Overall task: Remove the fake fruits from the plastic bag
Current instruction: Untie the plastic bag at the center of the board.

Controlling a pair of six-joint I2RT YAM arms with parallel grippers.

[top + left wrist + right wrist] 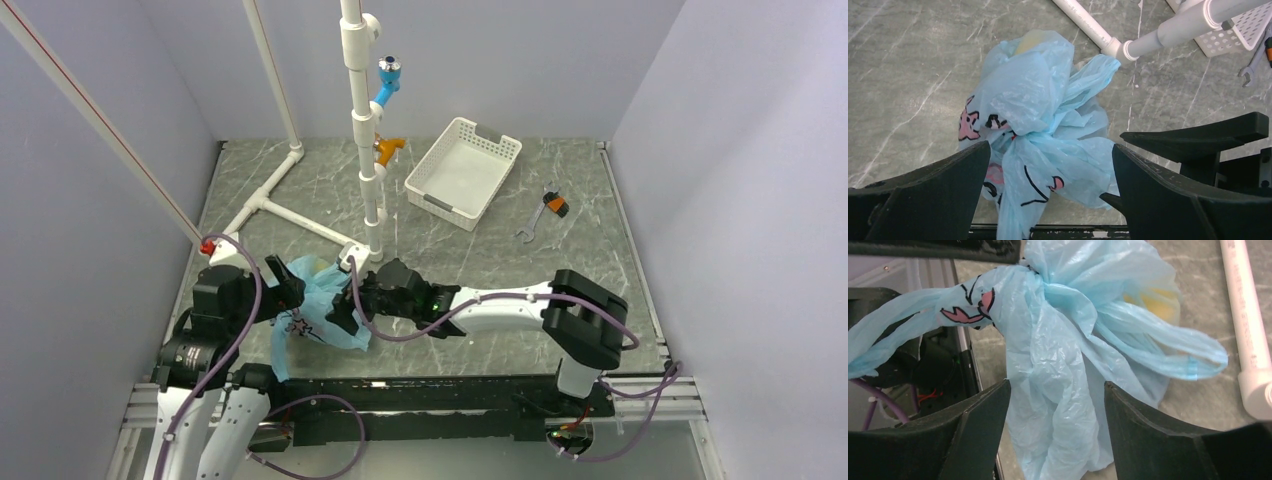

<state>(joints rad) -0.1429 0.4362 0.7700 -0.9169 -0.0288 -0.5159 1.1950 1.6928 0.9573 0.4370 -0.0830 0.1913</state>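
Your left gripper (pixel 1050 150) gapes around the plastic bag (pixel 1033 100); right gripper (pixel 1057 385) straddles it, grip unclear; white pipe (pixel 1083 20) crowds just behind.

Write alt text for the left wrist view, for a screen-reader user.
A crumpled light-blue plastic bag with cartoon prints lies on the grey marbled table, framed by the two black fingers of the open left gripper, with a yellow fruit showing through its top. A white pipe, a white basket's corner and a wrench sit along the upper right.
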